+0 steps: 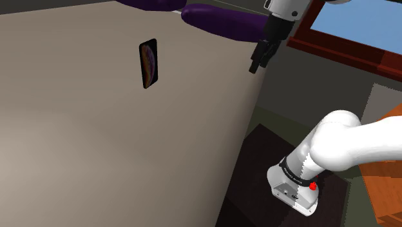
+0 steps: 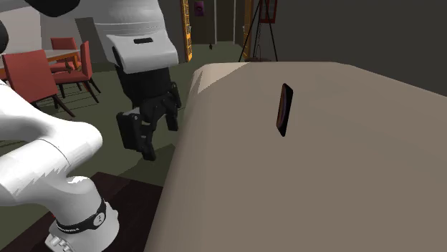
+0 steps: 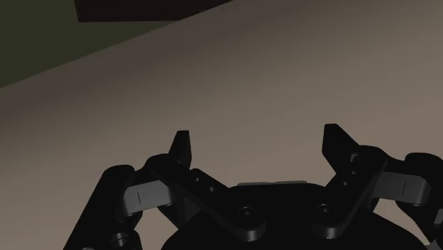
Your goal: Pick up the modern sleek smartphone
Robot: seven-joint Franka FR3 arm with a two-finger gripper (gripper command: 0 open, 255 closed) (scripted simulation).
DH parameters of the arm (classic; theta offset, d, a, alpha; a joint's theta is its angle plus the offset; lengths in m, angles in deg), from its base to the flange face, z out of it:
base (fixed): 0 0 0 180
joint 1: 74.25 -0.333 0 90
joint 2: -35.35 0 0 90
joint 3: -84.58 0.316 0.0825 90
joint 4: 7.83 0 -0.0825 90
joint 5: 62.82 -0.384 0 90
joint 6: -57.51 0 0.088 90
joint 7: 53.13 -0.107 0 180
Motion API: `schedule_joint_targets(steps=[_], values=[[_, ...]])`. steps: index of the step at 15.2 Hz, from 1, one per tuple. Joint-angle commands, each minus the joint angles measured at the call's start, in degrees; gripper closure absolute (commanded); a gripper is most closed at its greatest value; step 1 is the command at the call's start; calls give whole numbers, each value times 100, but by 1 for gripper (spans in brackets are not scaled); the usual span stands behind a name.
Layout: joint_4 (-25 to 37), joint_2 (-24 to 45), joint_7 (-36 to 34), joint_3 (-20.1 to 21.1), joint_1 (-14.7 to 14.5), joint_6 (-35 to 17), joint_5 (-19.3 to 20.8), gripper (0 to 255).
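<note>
On the beige table (image 1: pixel 96 148), the phone (image 1: pixel 149 63) stands upright with its screen facing sideways, showing a swirled orange and dark wallpaper. It sits toward the far end of the top, at the shoulder view's upper left, with bare surface all around it. From the second exterior view I see the phone (image 2: pixel 285 109) as a thin dark slab with a reddish face, resting on the table (image 2: pixel 322 179) well in from the rounded edge.

I have the gripper (image 1: pixel 259 64) hanging by the table's edge at the shoulder view's right, well apart from the phone and above the level of the top. The second exterior view puts the gripper (image 2: pixel 160 136) just off the table's side, over the dark green floor (image 2: pixel 143 172), tilted toward the top.

At the wrist, the gripper (image 3: pixel 258 138) has its 2 fingers (image 3: pixel 182 145) spread wide with nothing between them, only the table (image 3: pixel 284 71) beyond.

Red chairs (image 2: pixel 43 71) stand in the background.
</note>
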Motion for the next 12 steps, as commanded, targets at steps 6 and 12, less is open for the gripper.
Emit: schedule_joint_targets(steps=[6, 12], values=[[395, 284, -1729, 926, 160, -202, -379, 0], [1299, 1069, -3813, 2017, 530, -408, -474, 0]])
